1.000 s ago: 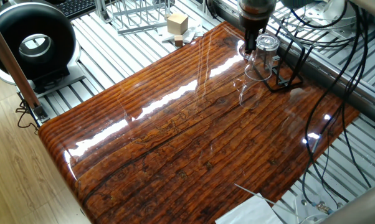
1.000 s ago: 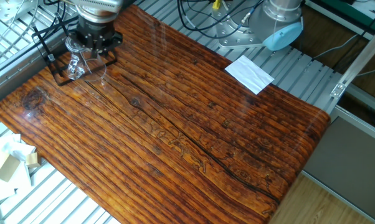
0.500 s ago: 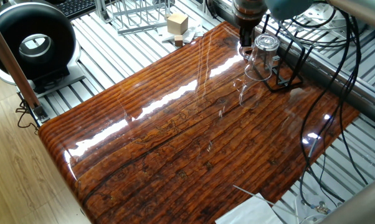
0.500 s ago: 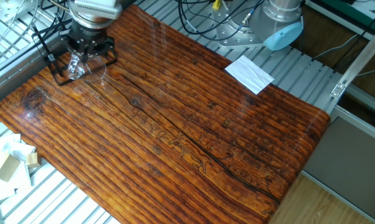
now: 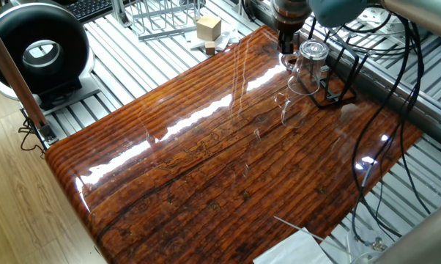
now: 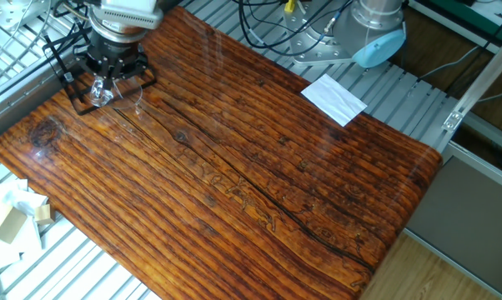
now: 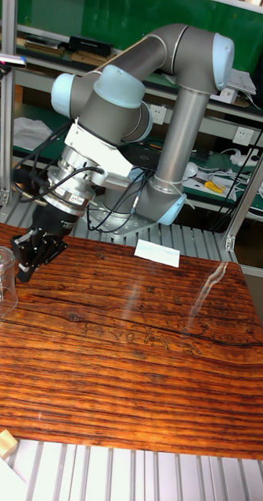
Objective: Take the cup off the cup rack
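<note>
Up in the frame's top right the cup (image 5: 309,67) sits upturned on the cup rack (image 5: 336,82), the end effector (image 5: 287,53) just beside it, apparently approaching — grip unclear; it must next close around the glass.

gripper (image 5: 287,50) has slid off from above the cup (image 5: 309,67) to the side away from the rack (image 5: 336,82), now just beside the cup.
</note>
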`<state>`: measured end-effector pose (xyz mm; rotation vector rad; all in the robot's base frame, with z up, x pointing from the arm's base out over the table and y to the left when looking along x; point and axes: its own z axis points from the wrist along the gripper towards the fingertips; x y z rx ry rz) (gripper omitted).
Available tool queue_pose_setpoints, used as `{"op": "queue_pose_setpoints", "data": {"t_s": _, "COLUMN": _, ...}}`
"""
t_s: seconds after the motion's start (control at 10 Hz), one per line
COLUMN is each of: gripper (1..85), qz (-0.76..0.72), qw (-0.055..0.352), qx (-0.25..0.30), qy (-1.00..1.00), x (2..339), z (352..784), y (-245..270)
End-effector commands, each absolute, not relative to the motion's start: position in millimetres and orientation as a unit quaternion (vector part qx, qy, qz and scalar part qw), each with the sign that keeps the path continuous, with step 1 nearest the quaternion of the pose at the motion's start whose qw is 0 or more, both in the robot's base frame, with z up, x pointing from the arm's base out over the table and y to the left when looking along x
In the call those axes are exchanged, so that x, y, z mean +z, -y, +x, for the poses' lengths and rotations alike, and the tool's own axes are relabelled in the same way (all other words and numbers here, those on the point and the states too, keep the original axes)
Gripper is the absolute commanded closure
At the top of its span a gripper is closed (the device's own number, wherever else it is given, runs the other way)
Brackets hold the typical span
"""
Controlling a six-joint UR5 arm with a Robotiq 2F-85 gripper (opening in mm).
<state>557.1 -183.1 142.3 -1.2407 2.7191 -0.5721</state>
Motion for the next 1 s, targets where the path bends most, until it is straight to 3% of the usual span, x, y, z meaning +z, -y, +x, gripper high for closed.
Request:
{"op": "queue_pose_setpoints", "data": {"t_s": 0.0, "gripper": 37.7, "qz": -0.41, "qw": 0.059, "qx": -0.168, "qy": -0.895, "x": 137.9, "z": 559.1, "y": 174.6}}
{"op": "queue_pose_setpoints", "data": {"t_s": 0.2, "gripper": 34.7, "qz": -0.407, "qw": 0.055, "qx": -0.158, "qy": -0.898, "x": 135.4, "z": 555.1, "y": 172.0}}
{"op": "queue_pose_setpoints", "data": {"t_s": 0.5, "gripper": 21.0, "qz": -0.401, "qw": 0.052, "qx": -0.118, "qy": -0.907, "x": 128.3, "z": 545.7, "y": 155.2}}
{"op": "queue_pose_setpoints", "data": {"t_s": 0.7, "gripper": 6.7, "qz": -0.399, "qw": 0.045, "qx": -0.1, "qy": -0.91, "x": 125.4, "z": 538.9, "y": 148.4}}
{"op": "queue_pose_setpoints", "data": {"t_s": 0.9, "gripper": 1.0, "qz": -0.389, "qw": 0.048, "qx": -0.077, "qy": -0.917, "x": 123.3, "z": 535.7, "y": 137.1}}
